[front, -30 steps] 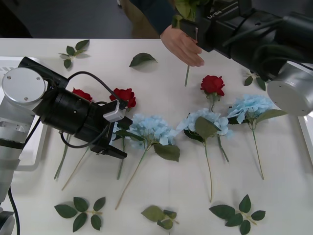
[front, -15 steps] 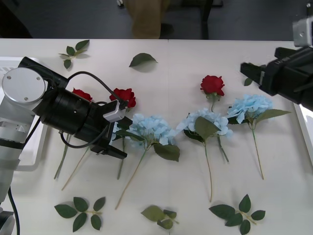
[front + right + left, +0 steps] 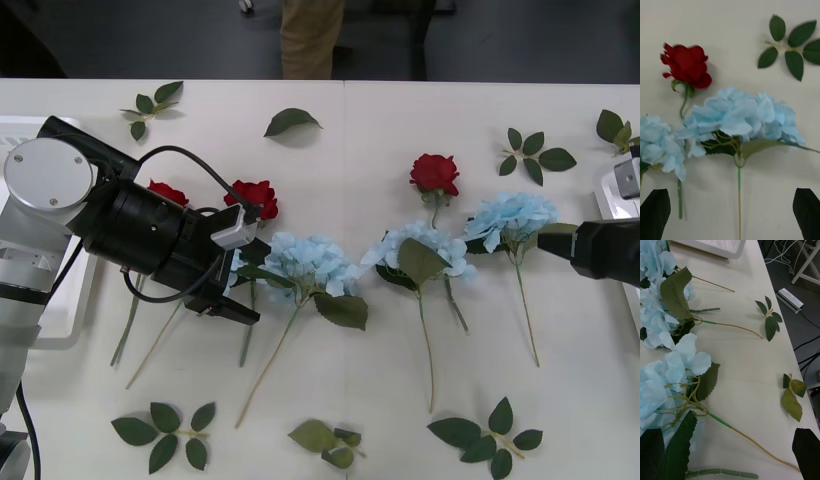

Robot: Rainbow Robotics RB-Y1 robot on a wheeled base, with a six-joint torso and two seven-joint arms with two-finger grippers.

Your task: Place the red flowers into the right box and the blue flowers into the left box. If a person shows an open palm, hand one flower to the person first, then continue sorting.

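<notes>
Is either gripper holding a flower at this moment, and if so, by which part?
Nothing is held. The right gripper is open above the rightmost blue flower, fingers apart and empty. The left gripper is also open, low beside another blue flower.

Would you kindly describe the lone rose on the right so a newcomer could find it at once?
Start at the row of four blue flowers across the table. The red rose lies just beyond the second one from the right. The other roses sit far left by the left gripper; this one lies alone.
</notes>
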